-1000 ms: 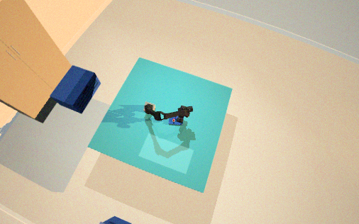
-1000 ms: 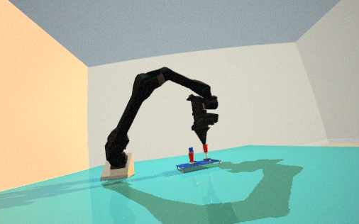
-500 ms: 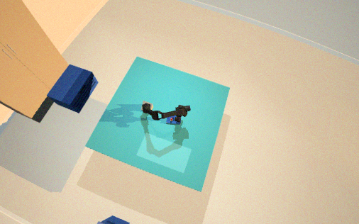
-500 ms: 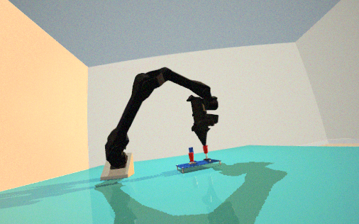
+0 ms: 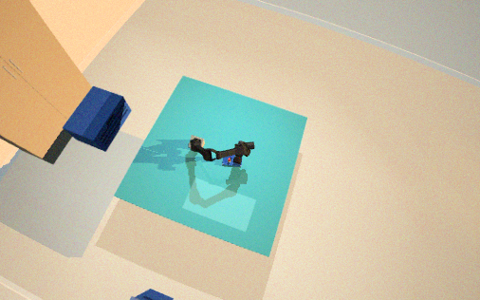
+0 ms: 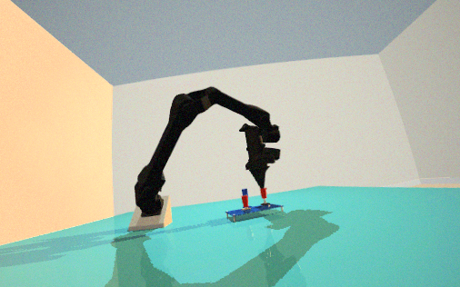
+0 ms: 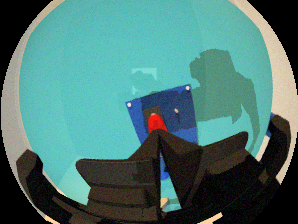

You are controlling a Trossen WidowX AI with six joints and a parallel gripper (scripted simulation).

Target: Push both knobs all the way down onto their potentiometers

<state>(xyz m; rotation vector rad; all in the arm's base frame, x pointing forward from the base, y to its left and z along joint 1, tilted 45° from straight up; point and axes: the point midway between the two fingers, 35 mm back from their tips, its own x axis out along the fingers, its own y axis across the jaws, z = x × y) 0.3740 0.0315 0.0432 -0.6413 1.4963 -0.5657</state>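
Note:
The blue circuit board point(image 6: 255, 211) point(image 7: 189, 134) stands on short legs. One red knob point(image 6: 264, 193) point(image 7: 156, 122) is upright near the board's right end in the exterior view, with a short pale length of shaft showing between it and its potentiometer. My gripper point(image 6: 263, 185) point(image 7: 157, 133) is shut, its fingertips together at the top of this knob and not around it. The other knob point(image 6: 245, 201), red with a blue part on top, stands upright to its left, low over the board. In the wrist view the fingers mostly hide that second knob.
The turquoise table top point(image 5: 164, 180) point(image 6: 194, 254) carries the arm's pale base point(image 6: 150, 221) left of the board. A small pale post point(image 7: 176, 110) stands on the board beside the knob. Blue furniture point(image 5: 97, 116) and a wooden cabinet point(image 5: 22, 90) stand beyond the table.

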